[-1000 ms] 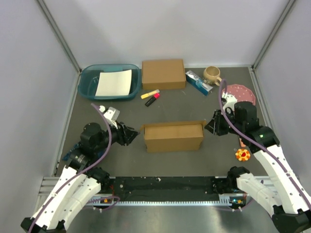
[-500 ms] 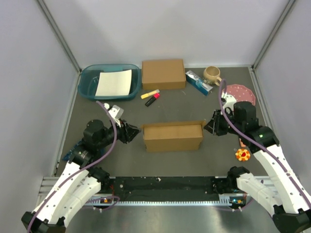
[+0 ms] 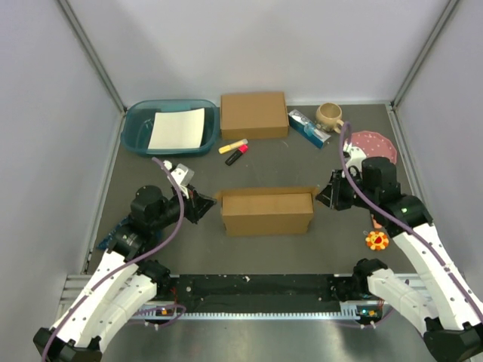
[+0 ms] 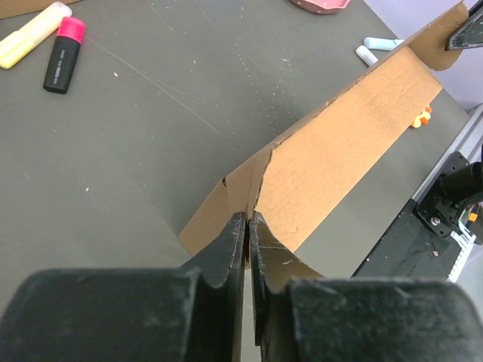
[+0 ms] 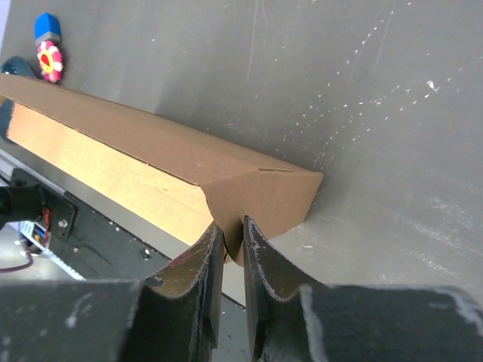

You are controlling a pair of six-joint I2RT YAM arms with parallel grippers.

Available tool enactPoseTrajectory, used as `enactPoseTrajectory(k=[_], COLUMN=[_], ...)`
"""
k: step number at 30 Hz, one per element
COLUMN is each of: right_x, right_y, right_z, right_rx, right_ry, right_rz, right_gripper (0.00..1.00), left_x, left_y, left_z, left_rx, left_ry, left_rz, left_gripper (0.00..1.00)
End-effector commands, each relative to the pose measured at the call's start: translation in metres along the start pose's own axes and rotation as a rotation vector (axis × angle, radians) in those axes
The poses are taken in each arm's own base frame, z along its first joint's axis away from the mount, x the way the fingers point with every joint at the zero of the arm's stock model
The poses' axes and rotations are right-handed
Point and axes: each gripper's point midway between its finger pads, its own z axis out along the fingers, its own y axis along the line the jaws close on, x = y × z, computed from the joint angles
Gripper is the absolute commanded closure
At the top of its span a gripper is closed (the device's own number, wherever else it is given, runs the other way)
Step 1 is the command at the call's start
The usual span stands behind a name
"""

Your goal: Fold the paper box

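The paper box is a long brown cardboard shape lying across the middle of the table, partly folded up. My left gripper is at its left end. In the left wrist view the jaws are pressed together on the edge of the end flap of the paper box. My right gripper is at the right end. There its jaws pinch a rounded tab hanging from the end of the paper box.
A smaller closed brown box stands at the back, with a teal basin holding white paper to its left. Yellow and pink markers, a toothpaste carton, a mug, a pink plate and an orange flower toy lie around.
My left gripper is still at the box's left end, and its jaws have closed on the flap. The box has shifted slightly left. The right arm has barely moved.
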Motion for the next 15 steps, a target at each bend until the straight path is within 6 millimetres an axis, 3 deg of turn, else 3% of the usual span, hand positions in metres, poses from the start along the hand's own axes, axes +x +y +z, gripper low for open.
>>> enactPoseTrajectory(k=[1,2,7,15], right_x=[-0.008,-0.008,-0.009,-0.010], right_y=[0.010,0.011,0.020,0.029], right_z=[0.002,0.003,0.002,0.003], right_rx=[-0.035,-0.036,-0.062,-0.092], right_ry=[-0.022,-0.018,-0.011,0.009], right_rz=[0.027,0.040,0.122,0.214], right_gripper=[0.88,0.89,1.00,1.00], left_x=[-0.007,-0.007,-0.007,-0.005], left_y=[-0.002,-0.003,0.000,0.006], left_z=[0.002,0.003,0.006,0.007], left_rx=[0.007,0.012,0.002,-0.027], left_ry=[-0.027,-0.028,-0.030,-0.030], left_rz=[-0.004,-0.011,-0.027,-0.026], left_gripper=[0.96,1.00,1.00,1.00])
